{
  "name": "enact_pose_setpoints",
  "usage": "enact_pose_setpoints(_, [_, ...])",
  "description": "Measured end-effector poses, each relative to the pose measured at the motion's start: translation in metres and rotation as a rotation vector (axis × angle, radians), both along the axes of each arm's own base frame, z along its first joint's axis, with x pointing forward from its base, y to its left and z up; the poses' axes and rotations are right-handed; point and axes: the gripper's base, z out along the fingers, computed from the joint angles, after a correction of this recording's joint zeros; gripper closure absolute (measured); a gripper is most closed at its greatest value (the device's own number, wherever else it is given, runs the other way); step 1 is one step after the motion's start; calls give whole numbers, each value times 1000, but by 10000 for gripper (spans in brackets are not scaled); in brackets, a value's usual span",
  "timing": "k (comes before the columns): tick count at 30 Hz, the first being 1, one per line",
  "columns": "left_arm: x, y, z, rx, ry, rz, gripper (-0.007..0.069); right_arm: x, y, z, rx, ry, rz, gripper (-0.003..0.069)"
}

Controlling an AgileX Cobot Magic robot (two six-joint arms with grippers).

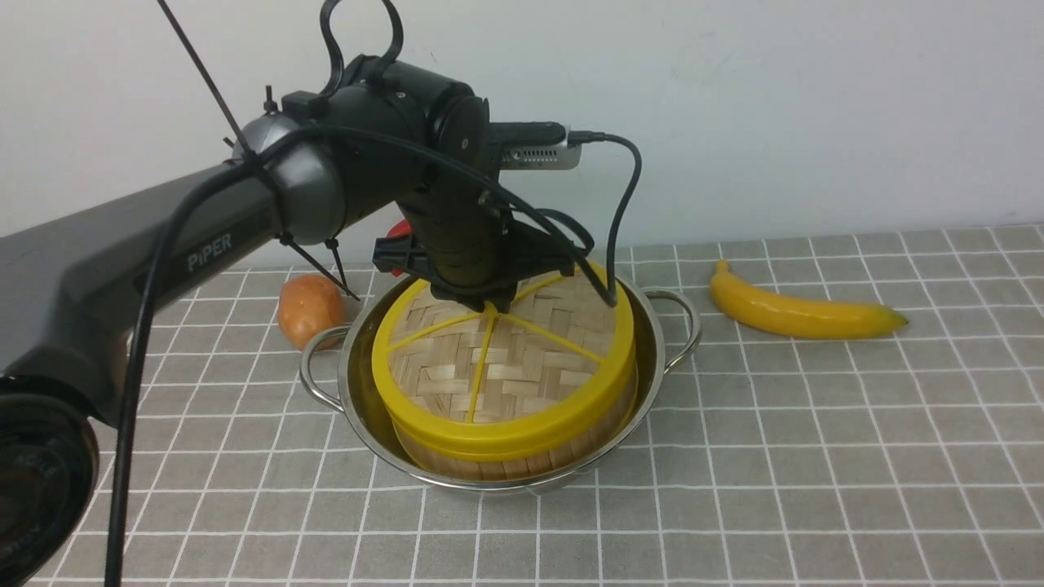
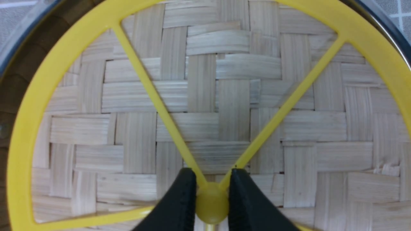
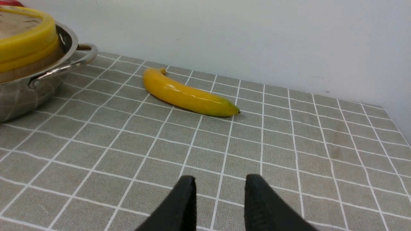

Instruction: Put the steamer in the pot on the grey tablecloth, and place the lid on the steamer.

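Note:
The steel pot (image 1: 657, 342) stands on the grey tablecloth (image 1: 816, 456) with the bamboo steamer (image 1: 457, 458) inside it. The woven lid (image 1: 514, 367) with its yellow rim lies on top of the steamer. My left gripper (image 1: 483, 305) reaches down over the lid's middle. In the left wrist view the left gripper (image 2: 210, 175) is shut on the lid's yellow hub (image 2: 212, 202), where the spokes meet. My right gripper (image 3: 220, 180) hangs open over bare cloth, to the right of the pot (image 3: 19, 93), with nothing between its fingers. It is out of the front view.
A yellow banana (image 1: 799, 314) lies on the cloth right of the pot, also in the right wrist view as the banana (image 3: 189, 94). An orange round fruit (image 1: 310, 310) sits left of the pot. A red object (image 1: 398, 231) is partly hidden behind the left arm. A white wall stands behind.

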Motion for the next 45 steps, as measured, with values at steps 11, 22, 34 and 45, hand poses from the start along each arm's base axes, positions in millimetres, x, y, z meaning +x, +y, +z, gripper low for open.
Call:
enact_pose_setpoints(11, [0,0,-1,2,-1,-1,501,0,0,0,0,0,0,419])
enact_pose_setpoints(22, [1,0,-3,6,6,-5,501,0,0,0,0,0,0,419])
enact_pose_setpoints(34, [-3,-3,-2,-14,40,-52,142,0,0,0,0,0,0,419])
enact_pose_setpoints(45, [-29,9,74,-90,-114,-63,-16,0,0,0,0,0,0,419])
